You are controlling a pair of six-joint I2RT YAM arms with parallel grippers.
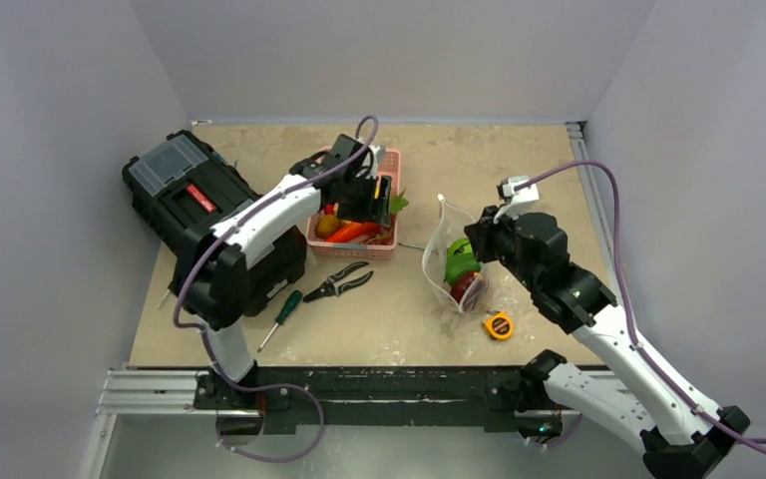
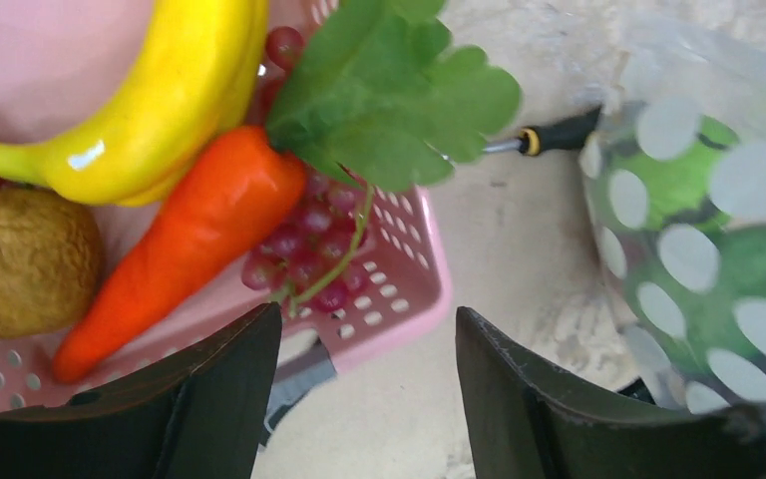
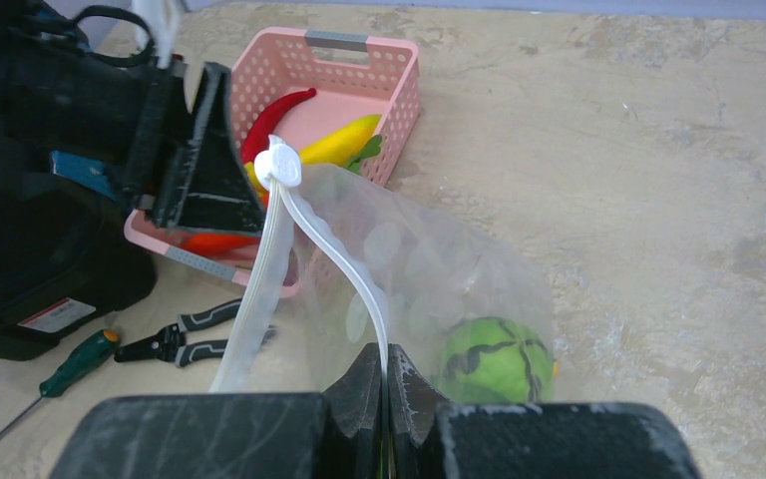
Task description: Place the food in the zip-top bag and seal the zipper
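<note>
Right hand (image 3: 387, 371) pinches the zip-top bag (image 3: 429, 264) by its zipper (image 3: 257, 299), propping the mouth open on the table (image 3: 658, 150) beside the pink basket (image 2: 404, 284); left hand (image 2: 364, 394), spread wide, hovers over the carrot (image 2: 199, 235), likely choosing food.

Right gripper (image 3: 387, 377), jaws pressed together on the zipper (image 3: 349, 274) of the zip-top bag (image 3: 429, 269), whose mouth gapes ahead of the fingers. Green striped fruit (image 3: 497, 359) inside the bag, just right of the fingertips. Pink basket (image 3: 359, 75) farther ahead-left; pliers (image 3: 185, 339) near left.
</note>
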